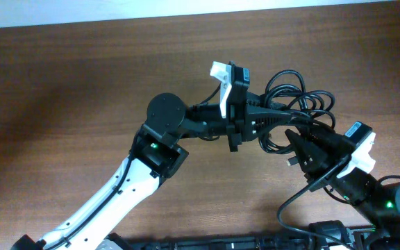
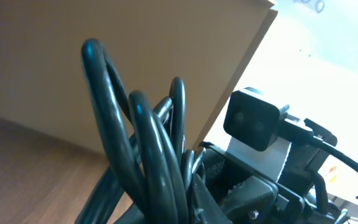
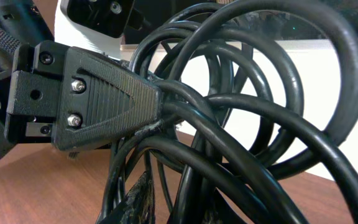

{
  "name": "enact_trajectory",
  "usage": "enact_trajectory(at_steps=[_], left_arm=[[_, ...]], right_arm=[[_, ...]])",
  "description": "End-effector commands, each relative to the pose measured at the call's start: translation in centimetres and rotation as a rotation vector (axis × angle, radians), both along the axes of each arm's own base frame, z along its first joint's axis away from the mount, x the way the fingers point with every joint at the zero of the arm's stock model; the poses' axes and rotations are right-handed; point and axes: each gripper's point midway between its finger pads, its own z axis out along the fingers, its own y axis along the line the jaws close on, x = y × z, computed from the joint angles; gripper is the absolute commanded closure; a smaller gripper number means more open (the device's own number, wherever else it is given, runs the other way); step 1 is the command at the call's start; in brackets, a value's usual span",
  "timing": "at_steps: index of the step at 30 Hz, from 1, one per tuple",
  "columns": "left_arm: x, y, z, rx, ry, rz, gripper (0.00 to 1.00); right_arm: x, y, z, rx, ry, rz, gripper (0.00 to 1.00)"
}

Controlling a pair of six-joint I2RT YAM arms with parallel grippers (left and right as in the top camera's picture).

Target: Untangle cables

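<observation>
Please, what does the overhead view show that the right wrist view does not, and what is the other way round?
Only overhead: both arms entire, coming in from the two lower corners, and the right gripper at the lower edge of the tangle. Only right wrist: close detail, a finger of the left gripper, with two screws, pressed into the bunch where several strands cross. Both: the cables in black loops, the left gripper at them, and the wooden table.

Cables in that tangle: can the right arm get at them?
Probably yes: the right gripper sits at the edge of the cables, nothing between; the left gripper grips the same bunch.
</observation>
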Motion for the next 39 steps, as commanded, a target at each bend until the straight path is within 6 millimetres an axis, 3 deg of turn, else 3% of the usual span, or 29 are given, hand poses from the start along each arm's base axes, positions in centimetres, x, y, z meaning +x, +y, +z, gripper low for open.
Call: enact_trajectory(at_steps=[1,7,15,20,29,39], left_arm=[[1.9,0.6,-0.5,0.020,-0.056,0.077,1.00],[3.9,1.9,-2.2,0.086,-0.157,0.130,1.00],[2.0,3.6,-3.8,0.107,-0.478,-0.022,1.00],[1.7,4.0,-5.4,0.138,-0.532,-0.057,1.00],[-0.4,4.4,-5.6,0.093,-0.623,-0.168,1.00],[-0.6,4.4,-5.6,0.090,-0.626,-0.174,1.00]], right_arm=[[-0.4,0.1,0.7,-0.019,-0.044,0.008,0.78],[0.2,-0.6,-0.1,-0.018,-0.003,-0.050,0.59],[0.3,-0.8,-0.3,-0.018,0.004,-0.059,0.50],[0.3,-0.8,-0.3,-0.018,0.004,-0.059,0.43],[0.3,-0.8,-0.4,-0.037,-0.002,-0.060,0.43],[-0.1,-0.2,-0.4,-0.038,-0.007,-0.020,0.43]])
